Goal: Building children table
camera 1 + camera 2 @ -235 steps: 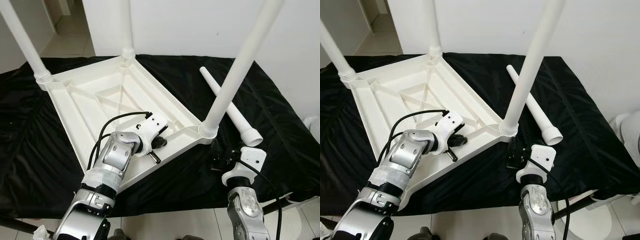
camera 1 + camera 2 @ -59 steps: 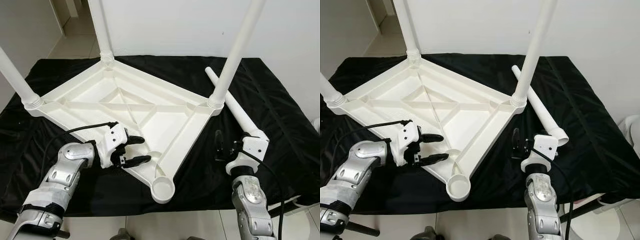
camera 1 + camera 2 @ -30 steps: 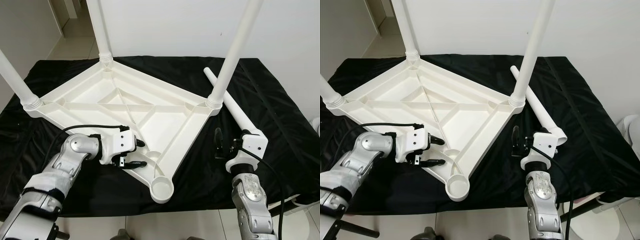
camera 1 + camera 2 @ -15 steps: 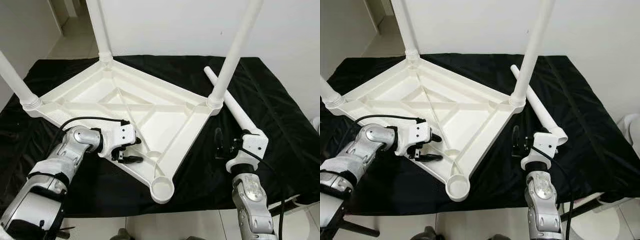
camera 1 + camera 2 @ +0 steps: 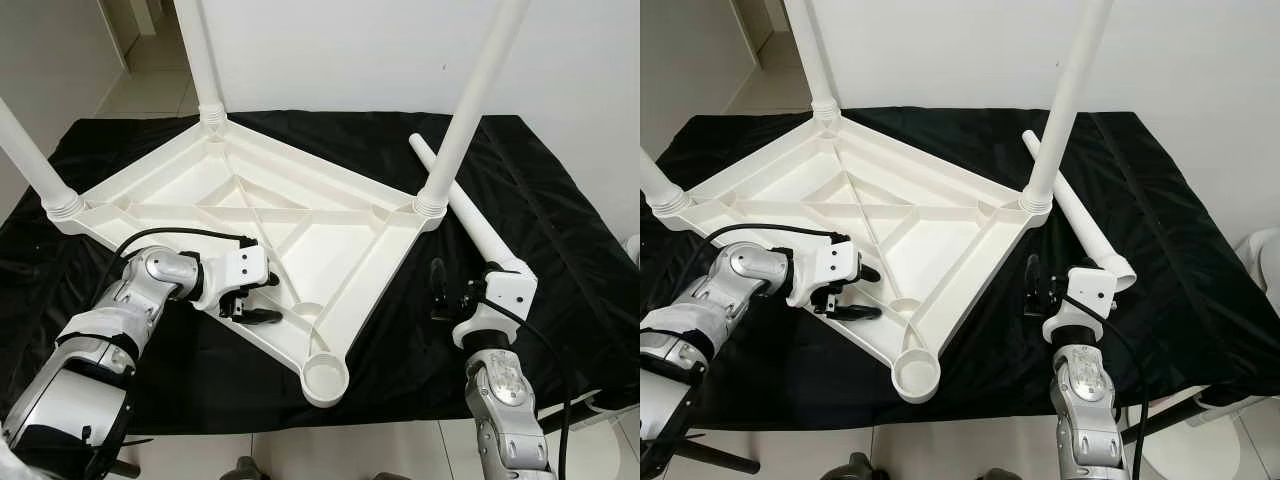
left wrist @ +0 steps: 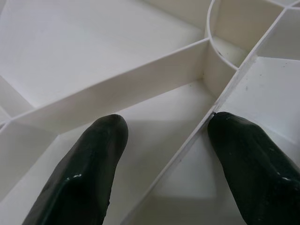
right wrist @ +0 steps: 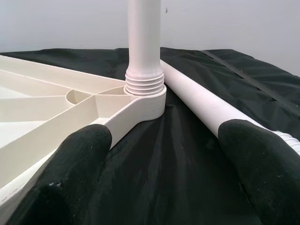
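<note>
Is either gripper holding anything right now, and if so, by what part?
Nothing is gripped. The left gripper is open, its fingers either side of a rib at the upturned tabletop's near edge. The right gripper is open above the black cloth, beside the loose leg.

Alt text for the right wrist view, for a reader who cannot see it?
The open right gripper hovers over black cloth, facing an upright white table leg screwed into the upturned tabletop, with a loose leg lying beside it.
</note>
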`<state>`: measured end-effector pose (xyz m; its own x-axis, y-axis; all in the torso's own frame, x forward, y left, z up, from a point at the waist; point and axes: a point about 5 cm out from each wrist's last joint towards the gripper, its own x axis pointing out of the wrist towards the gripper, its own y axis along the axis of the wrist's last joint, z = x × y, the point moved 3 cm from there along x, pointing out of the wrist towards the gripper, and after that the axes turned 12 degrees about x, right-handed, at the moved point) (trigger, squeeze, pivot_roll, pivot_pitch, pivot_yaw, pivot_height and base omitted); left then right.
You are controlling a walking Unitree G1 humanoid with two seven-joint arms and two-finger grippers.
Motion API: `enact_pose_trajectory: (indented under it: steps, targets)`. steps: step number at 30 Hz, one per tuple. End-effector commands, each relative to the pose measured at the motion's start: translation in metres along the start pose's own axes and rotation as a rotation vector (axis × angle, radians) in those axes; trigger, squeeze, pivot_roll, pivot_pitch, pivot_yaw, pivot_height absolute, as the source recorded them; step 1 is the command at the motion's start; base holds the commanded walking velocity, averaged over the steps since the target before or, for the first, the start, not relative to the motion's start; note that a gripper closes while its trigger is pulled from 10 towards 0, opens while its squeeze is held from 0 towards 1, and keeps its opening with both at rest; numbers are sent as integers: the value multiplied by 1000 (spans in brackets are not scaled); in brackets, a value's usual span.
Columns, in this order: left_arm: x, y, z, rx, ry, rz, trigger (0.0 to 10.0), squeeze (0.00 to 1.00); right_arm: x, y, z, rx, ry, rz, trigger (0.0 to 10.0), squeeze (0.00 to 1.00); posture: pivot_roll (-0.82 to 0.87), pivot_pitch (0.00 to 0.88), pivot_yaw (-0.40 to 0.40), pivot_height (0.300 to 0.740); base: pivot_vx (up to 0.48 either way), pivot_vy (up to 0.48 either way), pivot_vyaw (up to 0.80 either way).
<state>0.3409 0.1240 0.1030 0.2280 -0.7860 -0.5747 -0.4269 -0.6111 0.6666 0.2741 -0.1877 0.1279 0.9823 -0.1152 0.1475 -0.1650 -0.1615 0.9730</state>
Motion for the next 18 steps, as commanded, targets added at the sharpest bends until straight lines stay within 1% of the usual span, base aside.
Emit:
enact_pose_trajectory:
  steps: [1,2,3,4,5,6,7,8,9,18]
  targets:
    - [1,3,6,24,-104,13,8588,0,-1,0,2,-10,-5,-3,10000,0,-34,0,46,740,0,0,0]
    - [1,3,6,24,-104,13,8588,0,-1,0,2,-10,-5,-3,10000,0,-34,0,46,740,0,0,0]
    - [1,4,6,21,-113,23,4824,0,-1,0,2,-10,-6,-4,10000,0,-34,0,46,740,0,0,0]
    - [2,4,7,20,-119,29,3569,0,-1,0,2,-11,-6,-4,10000,0,-34,0,46,740,0,0,0]
    - [2,4,7,20,-119,29,3569,0,-1,0,2,-11,-6,-4,10000,0,-34,0,46,740,0,0,0]
    - [2,5,8,17,-128,38,1490,0,-1,0,2,-12,-6,-4,10000,0,-35,0,46,740,0,0,0]
    - [2,5,8,17,-128,38,1490,0,-1,0,2,-12,-6,-4,10000,0,-35,0,46,740,0,0,0]
    - [2,6,8,15,-131,45,392,0,-1,0,2,-13,-6,-5,10000,0,-35,0,46,740,0,0,0]
    - [2,6,7,15,-132,49,0,0,-1,0,2,-13,-7,-6,10000,0,-35,0,46,740,0,0,0]
    - [1,7,5,21,-124,55,0,0,-2,0,2,-12,-6,-8,10000,0,-37,0,51,740,0,0,0]
